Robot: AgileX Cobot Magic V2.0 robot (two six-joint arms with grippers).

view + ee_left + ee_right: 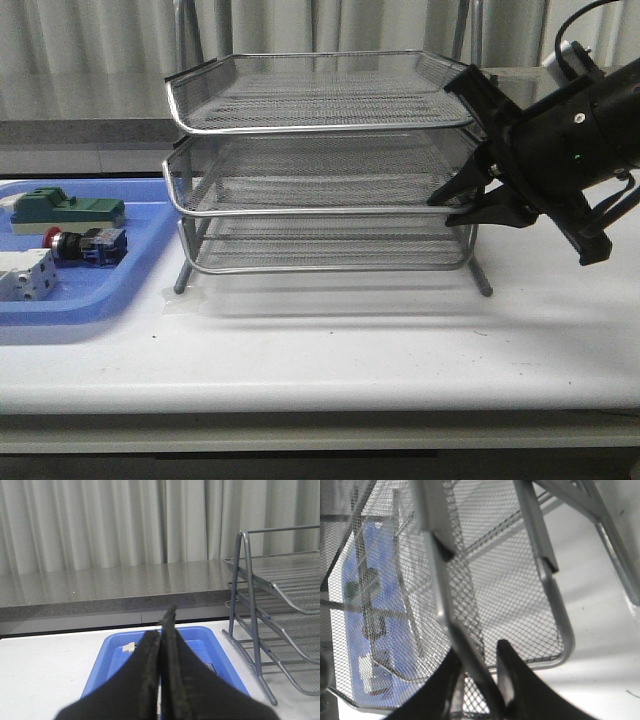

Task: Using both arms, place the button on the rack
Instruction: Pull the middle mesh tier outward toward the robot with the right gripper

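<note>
The button (85,245), with a red cap, black body and blue rear, lies in the blue tray (70,305) at the left. The silver three-tier wire rack (320,165) stands mid-table. My right gripper (440,212) is at the rack's right side at the middle tier. In the right wrist view its fingers (477,652) stand narrowly around a rim wire of the rack (520,595), closed on it. My left gripper (162,625) is shut and empty in front of the blue tray (107,655). It is out of the front view, and its fingers hide the button.
A green block-shaped part (65,208) and a white boxy part (25,275) lie in the tray beside the button. A grey ledge and curtains (100,540) run behind the table. The rack's legs (255,630) stand just right of the tray.
</note>
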